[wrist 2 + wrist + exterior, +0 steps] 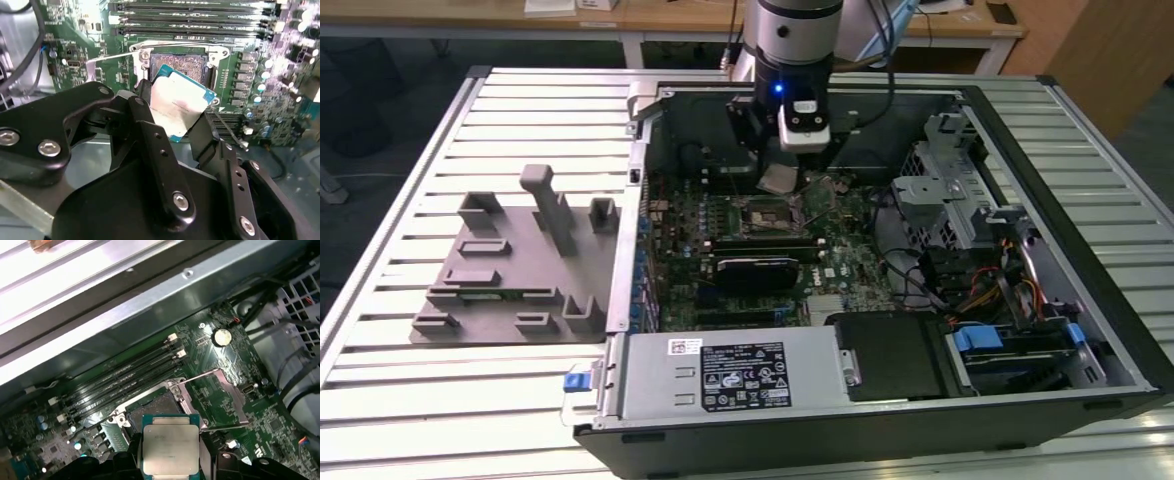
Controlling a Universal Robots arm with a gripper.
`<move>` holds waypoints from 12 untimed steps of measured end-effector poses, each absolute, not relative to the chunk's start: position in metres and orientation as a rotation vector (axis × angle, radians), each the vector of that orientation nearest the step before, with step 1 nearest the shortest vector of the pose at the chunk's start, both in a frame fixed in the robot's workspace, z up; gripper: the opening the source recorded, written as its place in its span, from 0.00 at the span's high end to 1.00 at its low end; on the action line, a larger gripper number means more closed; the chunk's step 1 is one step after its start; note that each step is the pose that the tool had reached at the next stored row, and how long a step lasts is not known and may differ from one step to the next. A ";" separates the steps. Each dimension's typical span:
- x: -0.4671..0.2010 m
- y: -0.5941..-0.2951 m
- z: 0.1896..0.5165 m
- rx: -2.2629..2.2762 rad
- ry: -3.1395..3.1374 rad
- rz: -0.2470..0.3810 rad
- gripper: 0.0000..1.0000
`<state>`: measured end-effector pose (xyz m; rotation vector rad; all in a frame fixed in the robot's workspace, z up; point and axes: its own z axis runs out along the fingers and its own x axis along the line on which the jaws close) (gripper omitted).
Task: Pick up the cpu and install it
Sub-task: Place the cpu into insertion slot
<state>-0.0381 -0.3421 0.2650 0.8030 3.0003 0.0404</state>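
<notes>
The small flat square cpu [182,107], pale silver on top, is clamped between the black fingers of the tool [175,117], hanging right above the open black-framed square socket [177,62] on the green motherboard [210,370]. The thin metal load frame [215,400] is swung open alongside, all inside the open black computer case [854,445] on the slatted metal tabletop [520,110]

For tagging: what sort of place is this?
Probably a robotics lab bench: an open PC case on a slatted metal table, a grey fixture beside it, the tool holding a cpu above the socket.
</notes>
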 end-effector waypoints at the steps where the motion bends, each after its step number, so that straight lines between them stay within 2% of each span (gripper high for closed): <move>1: -0.038 -0.342 0.265 0.826 2.994 0.040 0.46; 12: -0.038 -0.342 0.265 1.037 2.926 0.036 0.46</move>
